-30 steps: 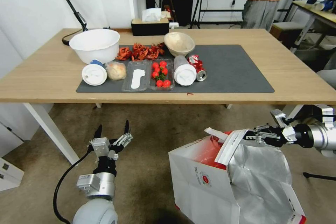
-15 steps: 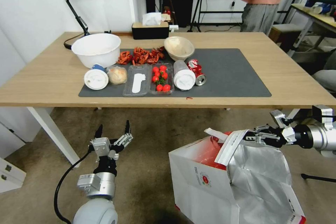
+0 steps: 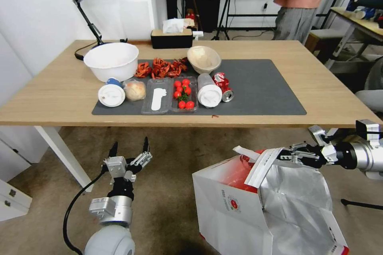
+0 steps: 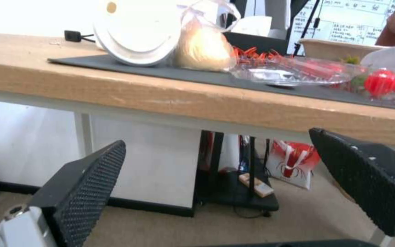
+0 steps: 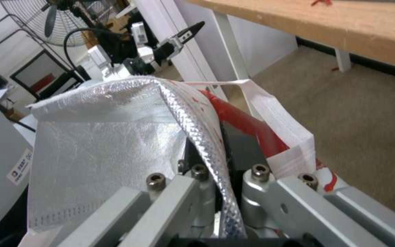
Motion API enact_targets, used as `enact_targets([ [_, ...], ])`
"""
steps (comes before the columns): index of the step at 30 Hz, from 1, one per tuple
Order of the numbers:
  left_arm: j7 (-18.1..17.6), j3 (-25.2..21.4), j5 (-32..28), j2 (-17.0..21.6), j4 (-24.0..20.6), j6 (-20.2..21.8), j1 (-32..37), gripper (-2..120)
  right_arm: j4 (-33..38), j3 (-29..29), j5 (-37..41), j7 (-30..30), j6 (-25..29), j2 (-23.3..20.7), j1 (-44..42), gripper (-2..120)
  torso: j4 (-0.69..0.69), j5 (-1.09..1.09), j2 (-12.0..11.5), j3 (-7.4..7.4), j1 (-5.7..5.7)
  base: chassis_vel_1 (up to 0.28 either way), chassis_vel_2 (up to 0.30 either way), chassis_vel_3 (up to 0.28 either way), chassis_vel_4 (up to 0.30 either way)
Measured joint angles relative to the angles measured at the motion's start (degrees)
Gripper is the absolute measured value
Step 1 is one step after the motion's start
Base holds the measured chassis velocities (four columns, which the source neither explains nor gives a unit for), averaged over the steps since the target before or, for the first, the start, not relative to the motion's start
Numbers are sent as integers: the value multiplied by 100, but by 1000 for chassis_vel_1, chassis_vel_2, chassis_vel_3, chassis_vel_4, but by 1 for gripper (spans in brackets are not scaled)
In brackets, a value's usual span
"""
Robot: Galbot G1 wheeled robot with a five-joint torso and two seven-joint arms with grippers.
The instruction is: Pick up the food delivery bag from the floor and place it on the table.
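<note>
At about 7 o'clock in your head view, your left gripper [image 3: 128, 152] hangs idle below the table edge with its two black fingers spread wide apart and nothing between them; its wrist camera looks out between the pads [image 4: 85, 185] at the front edge of the table. Across the upper half, from 9 to 3 o'clock, runs the table [image 3: 56, 87], a long light-wood top on slanted white legs carrying a dark grey mat [image 3: 263, 87]. Left to right on the mat sit a white bowl [image 3: 111, 60], a lidded cup [image 3: 111, 95] on its side, a clear tray of cherry tomatoes [image 3: 182, 93], a tan bowl [image 3: 204, 59] and a crushed red can [image 3: 223, 86]; the right end of the mat is bare. At 5 o'clock is the food delivery bag [image 3: 235, 203], white with red trim and silver foil lining, tilted with its mouth gaping. Whether its base rests on the floor [image 3: 175, 191] is out of frame, so you cannot tell. At 4 o'clock your right gripper [image 3: 284, 154] is clamped on the bag's upper rim beside a white strap handle [image 3: 261, 165]; its wrist camera shows foil and paper pinched between the jaws. By my reading the grasp is made, while the lift to table height and the placement are left.
</note>
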Motion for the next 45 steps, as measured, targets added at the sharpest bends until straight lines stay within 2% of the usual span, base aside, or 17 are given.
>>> enact_targets([
  [15, -10, -2, 8, 2, -21, 4, 24, 100, 14, -3, -6, 3, 4, -1, -6, 0, 0, 0, 347, 206, 143, 0, 0, 0, 0],
  [45, -44, -10, 29, 14, -41, 14, 23, 100, 58, -19, -7, 19, 12, 4, -1, 0, 0, 0, 1181, 676, 506, 0, 0, 0, 0],
])
